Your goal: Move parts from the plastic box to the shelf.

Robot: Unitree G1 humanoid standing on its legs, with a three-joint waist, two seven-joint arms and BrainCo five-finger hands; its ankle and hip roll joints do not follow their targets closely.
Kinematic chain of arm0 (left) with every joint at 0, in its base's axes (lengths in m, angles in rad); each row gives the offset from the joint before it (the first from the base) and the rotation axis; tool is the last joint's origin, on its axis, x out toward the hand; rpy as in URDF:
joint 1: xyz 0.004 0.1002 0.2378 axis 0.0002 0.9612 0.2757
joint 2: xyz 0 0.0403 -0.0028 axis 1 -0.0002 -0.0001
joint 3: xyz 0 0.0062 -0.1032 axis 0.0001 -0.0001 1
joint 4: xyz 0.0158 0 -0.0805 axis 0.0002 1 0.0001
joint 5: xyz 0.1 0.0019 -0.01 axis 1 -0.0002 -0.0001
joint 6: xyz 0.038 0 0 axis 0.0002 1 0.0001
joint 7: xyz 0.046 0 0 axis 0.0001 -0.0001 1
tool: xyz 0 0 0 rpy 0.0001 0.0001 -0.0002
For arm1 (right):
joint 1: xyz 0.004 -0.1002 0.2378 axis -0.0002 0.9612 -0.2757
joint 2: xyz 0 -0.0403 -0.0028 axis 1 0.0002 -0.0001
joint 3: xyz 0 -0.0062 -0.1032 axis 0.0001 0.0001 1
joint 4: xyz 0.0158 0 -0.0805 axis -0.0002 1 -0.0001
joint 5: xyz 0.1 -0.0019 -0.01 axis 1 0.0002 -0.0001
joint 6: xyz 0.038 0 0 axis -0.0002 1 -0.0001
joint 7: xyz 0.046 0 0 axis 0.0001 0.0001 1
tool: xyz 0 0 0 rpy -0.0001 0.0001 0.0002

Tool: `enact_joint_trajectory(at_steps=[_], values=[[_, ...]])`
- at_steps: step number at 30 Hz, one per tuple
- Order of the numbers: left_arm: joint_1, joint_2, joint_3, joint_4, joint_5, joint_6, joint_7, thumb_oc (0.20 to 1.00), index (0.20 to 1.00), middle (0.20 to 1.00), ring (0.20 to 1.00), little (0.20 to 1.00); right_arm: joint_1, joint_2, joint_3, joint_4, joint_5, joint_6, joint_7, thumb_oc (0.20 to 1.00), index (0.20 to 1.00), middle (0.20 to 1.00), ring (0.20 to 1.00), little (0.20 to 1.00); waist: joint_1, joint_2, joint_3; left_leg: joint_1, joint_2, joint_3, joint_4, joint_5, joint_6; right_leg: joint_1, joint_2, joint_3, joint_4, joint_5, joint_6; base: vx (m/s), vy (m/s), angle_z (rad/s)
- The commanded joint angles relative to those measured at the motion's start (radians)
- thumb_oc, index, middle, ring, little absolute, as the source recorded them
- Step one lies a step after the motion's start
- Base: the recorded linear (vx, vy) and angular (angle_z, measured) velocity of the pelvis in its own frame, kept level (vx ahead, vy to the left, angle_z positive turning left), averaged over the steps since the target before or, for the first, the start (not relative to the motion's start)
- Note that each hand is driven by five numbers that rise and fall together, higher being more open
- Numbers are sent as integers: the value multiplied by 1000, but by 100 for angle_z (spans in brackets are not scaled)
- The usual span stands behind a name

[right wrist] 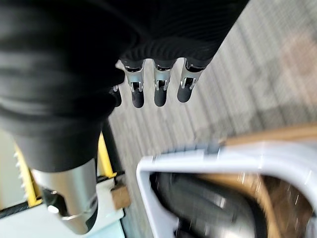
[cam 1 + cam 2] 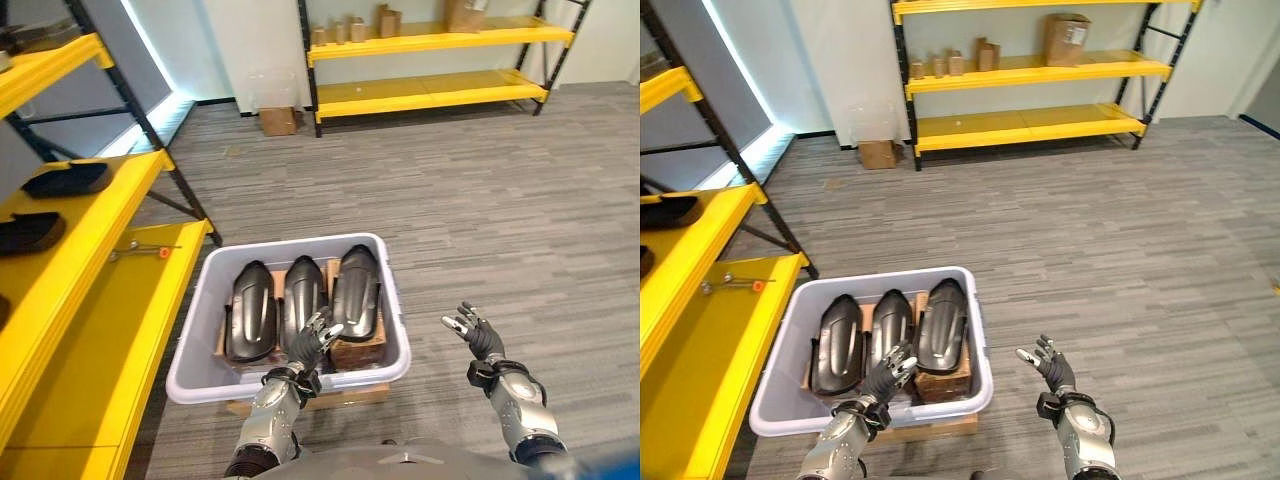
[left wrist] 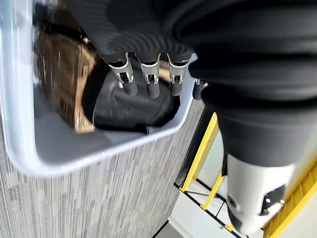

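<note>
Grey striped carpet (image 2: 480,200) runs back to a far wall, where a yellow rack (image 2: 430,70) holds small cardboard boxes (image 2: 350,28) on its upper board; its top is cut off by the frame. A brown carton (image 2: 278,120) sits on the floor at the rack's left foot. Along the left side stands the near yellow shelf (image 2: 90,330), running out of frame at the left and near edges. Three dark parts (image 2: 65,180) lie on its middle level, the nearer two cut off at the left edge. Small objects, one orange, lie on the lower board, too small to identify.

The grey plastic box (image 2: 200,330) sits on the floor just right of the shelf, on something brown whose edge shows under its near rim. Three black moulded parts (image 2: 303,300) lie side by side inside, over brown cardboard that they mostly cover.

The left hand (image 2: 312,338) hovers over the box's near rim, fingers loosely extended and holding nothing. The right hand (image 2: 470,332) hangs over bare carpet right of the box, fingers spread, empty.
</note>
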Motion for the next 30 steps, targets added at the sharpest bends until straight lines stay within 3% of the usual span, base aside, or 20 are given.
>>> enact_joint_trajectory(at_steps=[1, 8, 16, 18, 20, 21, 22, 25, 30], values=[[-2, 38, 8, -85, -24, -54, -25, 1000, 1000, 1000, 1000, 1000, -32, 71, 3, -41, 22, -52, -2, 1000, 1000, 1000, 1000, 1000, 28, -48, 8, 8, -8, -14, 19, 52, 16, 117, -223, 42, -163, 220, 20, 29, 102, -31], [-30, 24, 30, -77, -68, -59, -28, 1000, 1000, 1000, 1000, 1000, -93, 83, 70, -35, 4, -55, -10, 1000, 1000, 1000, 1000, 1000, 59, -47, -10, 30, -35, -12, -11, 46, 22, 120, -260, -9, -220, 221, 35, 49, 71, -5], [-66, 19, 13, -100, -79, -69, -21, 1000, 1000, 1000, 1000, 1000, -198, 58, 116, -19, -11, -67, -54, 1000, 1000, 1000, 1000, 1000, 73, -54, 56, 25, -28, -13, -32, 51, 14, 120, -254, -22, -227, 211, 49, 16, 12, -6], [-110, 9, -1, -122, -87, -74, -7, 1000, 1000, 1000, 1000, 1000, -290, 48, 143, -5, -13, -76, -99, 1000, 1000, 1000, 1000, 1000, 82, -53, 126, 11, -24, -15, -28, 49, 7, 116, -250, -32, -220, 201, 53, -108, -10, 2], [-130, 2, -6, -133, -94, -77, -1, 1000, 1000, 1000, 1000, 1000, -333, 52, 151, 6, -8, -81, -117, 1000, 1000, 1000, 1000, 1000, 87, -49, 157, 4, -22, -18, -27, 48, 6, 111, -248, -35, -215, 199, 53, -155, -3, 8], [-174, -9, -21, -157, -107, -77, 11, 1000, 1000, 1000, 1000, 1000, -417, 40, 177, 28, -9, -91, -155, 1000, 1000, 1000, 1000, 1000, 97, -41, 218, -25, -18, -21, -16, 51, 0, 89, -245, -35, -202, 201, 54, -207, -1, 12], [-179, -9, -20, -157, -107, -77, 12, 1000, 1000, 1000, 1000, 1000, -423, 39, 175, 31, -9, -92, -155, 1000, 1000, 1000, 1000, 1000, 96, -40, 222, -27, -17, -22, -13, 50, 0, 87, -245, -35, -200, 200, 53, -234, -4, 7], [-260, -24, -45, -207, -134, -81, 32, 1000, 1000, 1000, 1000, 1000, -584, 21, 203, 92, -2, -114, -219, 1000, 1000, 1000, 1000, 1000, 113, -16, 329, -78, -8, -41, 30, 45, -12, 55, -246, -46, -170, 192, 51, -181, 0, 5], [-341, -30, -51, -267, -157, -83, 65, 1000, 1000, 1000, 1000, 1000, -753, -17, 193, 166, 11, -140, -259, 1000, 1000, 1000, 1000, 1000, 128, 11, 421, -143, -2, -65, 74, 46, -21, 18, -250, -54, -146, 193, 43, -127, -2, 7]])
